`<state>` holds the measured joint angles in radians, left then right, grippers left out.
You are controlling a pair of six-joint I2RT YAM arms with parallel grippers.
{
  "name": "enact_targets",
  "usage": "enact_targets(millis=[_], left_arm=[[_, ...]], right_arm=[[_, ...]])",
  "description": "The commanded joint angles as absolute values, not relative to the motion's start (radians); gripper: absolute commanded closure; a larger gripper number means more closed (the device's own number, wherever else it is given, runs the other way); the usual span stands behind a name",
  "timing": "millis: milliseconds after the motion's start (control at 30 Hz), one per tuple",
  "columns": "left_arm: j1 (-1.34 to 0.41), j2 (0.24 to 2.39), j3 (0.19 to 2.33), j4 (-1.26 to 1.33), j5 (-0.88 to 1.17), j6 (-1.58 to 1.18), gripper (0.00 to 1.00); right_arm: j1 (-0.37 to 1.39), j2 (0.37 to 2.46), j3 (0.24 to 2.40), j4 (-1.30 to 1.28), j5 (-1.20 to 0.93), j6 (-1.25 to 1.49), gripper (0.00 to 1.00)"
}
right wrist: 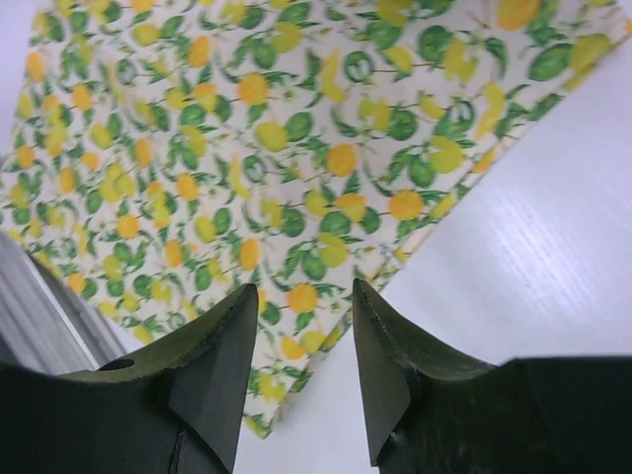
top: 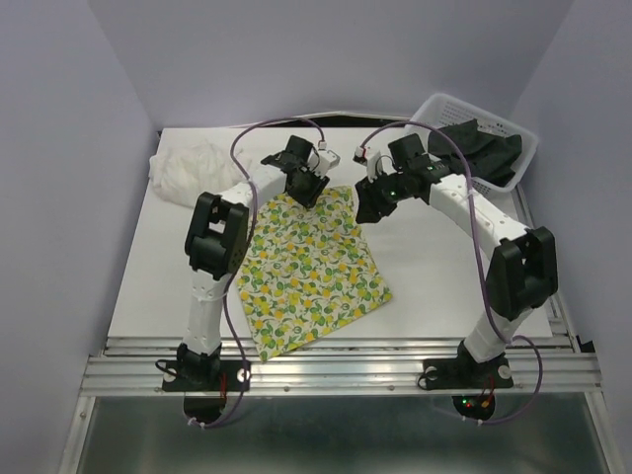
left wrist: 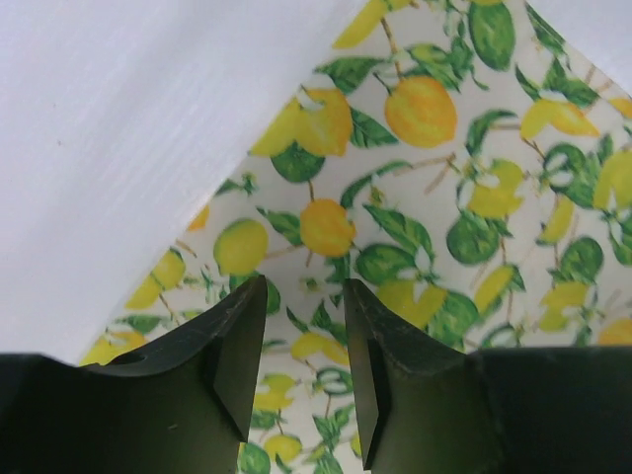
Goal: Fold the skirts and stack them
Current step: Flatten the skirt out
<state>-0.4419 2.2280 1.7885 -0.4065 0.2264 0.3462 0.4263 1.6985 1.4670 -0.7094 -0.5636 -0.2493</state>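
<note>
From above I see the lemon skirt (top: 311, 272) spread flat mid-table. The left gripper (top: 308, 188) is over the middle of its far edge and the right gripper (top: 368, 202) over its far right corner. The white skirt (top: 193, 170) lies bunched at the far left, and the black skirt (top: 481, 148) sits in the basket (top: 444, 104). On my left wrist view the fingers (left wrist: 232, 346) stand partly apart and empty, the print's edge just beneath. On the right wrist view they are likewise parted and empty, above the cloth's edge beside bare table (right wrist: 553, 267).
</note>
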Motion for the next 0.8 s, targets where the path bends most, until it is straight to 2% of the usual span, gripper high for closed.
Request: enact_targets(millis=[0,233,400,533,767], left_arm=[[-0.423,1.969,1.668,-0.339,0.199,0.356,0.5],[-0.417,1.803,1.491,-0.374,0.293,0.359,0.49],[-0.414,1.756,1.343,-0.411,0.374,0.422,0.49],[-0.425,1.767,1.266,-0.416,0.4,0.471,0.49],[-0.521,1.822,1.187,-0.387,0.365,0.509,0.51]], right_arm=[[0.408,1.816,1.515,-0.605,-0.518,-0.227,0.52],[0.408,1.913,1.522,-0.549,-0.626,-0.172,0.51],[0.408,1.893,1.36,-0.548,-0.58,-0.228,0.51],[0.408,1.864,1.275,-0.558,-0.529,-0.271,0.5],[0.408,1.873,1.256,-0.698,-0.433,-0.363,0.5]])
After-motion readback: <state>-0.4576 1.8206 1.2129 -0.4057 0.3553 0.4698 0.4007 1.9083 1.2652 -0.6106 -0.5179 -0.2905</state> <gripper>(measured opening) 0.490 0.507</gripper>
